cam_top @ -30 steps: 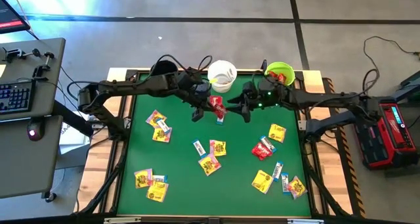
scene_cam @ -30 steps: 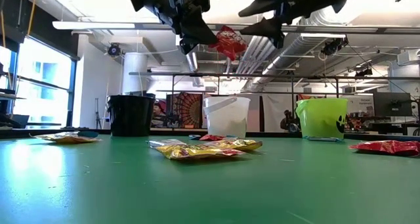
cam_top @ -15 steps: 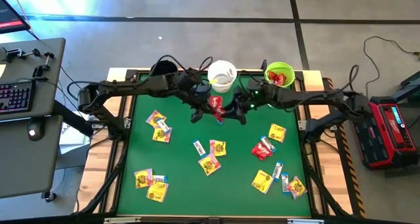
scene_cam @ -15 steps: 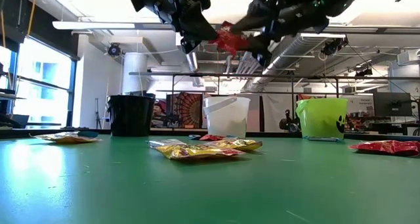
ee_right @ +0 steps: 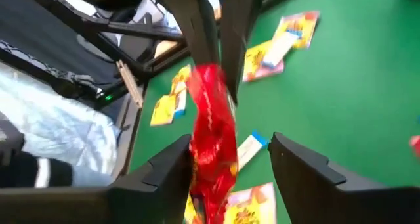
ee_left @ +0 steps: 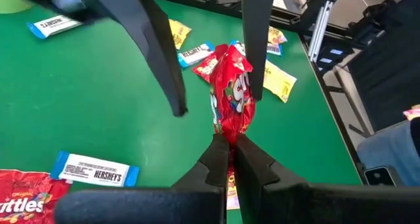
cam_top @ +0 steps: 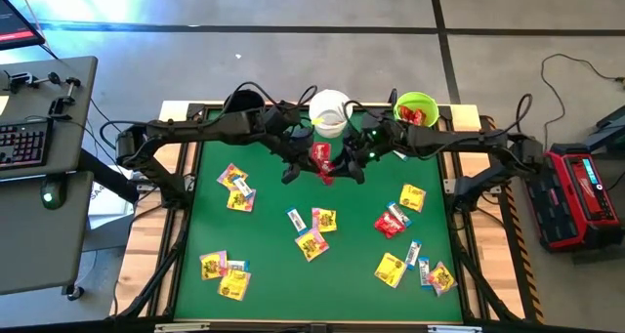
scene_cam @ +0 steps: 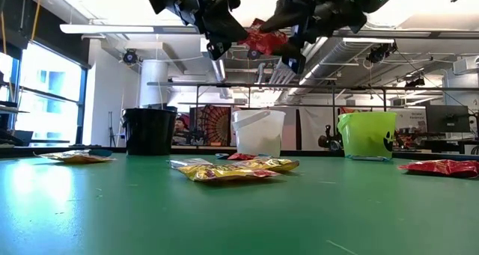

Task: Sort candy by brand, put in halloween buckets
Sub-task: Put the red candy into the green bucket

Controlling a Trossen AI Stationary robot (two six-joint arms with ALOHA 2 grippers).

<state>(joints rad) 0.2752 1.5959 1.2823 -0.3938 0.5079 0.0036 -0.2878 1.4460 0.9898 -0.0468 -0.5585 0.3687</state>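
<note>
Left gripper (ee_left: 228,145) clamped on red packet (ee_left: 233,96); right gripper (ee_right: 230,158) apart, straddling it. Early release risks drop onto tabletop (cam_top: 273,255).

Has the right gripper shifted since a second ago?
Yes. The right gripper moved left, away from the lime green bucket, toward the red candy packet.
</note>
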